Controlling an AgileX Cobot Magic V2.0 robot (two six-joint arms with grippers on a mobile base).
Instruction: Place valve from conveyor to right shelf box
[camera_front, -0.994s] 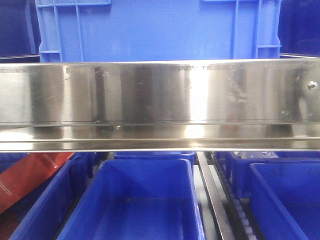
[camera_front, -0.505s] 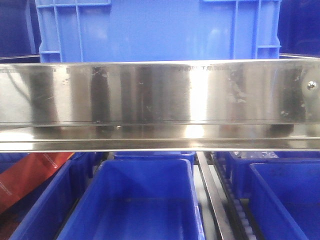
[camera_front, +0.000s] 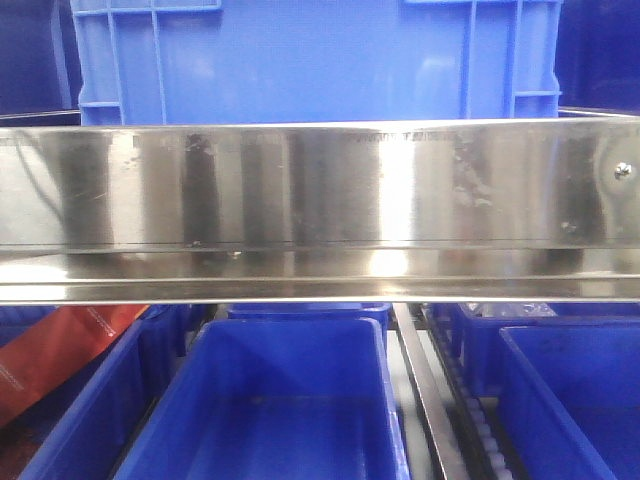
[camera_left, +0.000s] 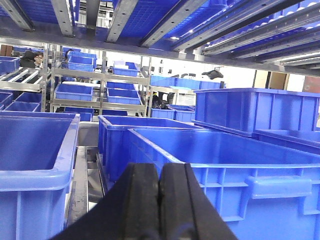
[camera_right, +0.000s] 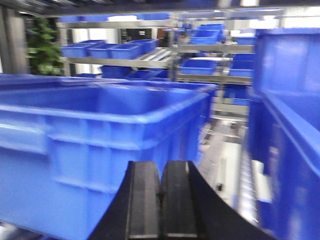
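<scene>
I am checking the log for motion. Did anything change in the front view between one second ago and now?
Nothing visibly changed. The steel shelf rail, the blue crate above it and the blue bins below stay in the same places; only reflections on the rail shift slightly.

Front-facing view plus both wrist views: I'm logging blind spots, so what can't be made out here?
- Valve: in no view.
- Front view: shiny steel shelf rail hides both arms.
- Right wrist view: blurred; black right gripper cut off below.
- Left wrist view: black left gripper cut off below.
</scene>
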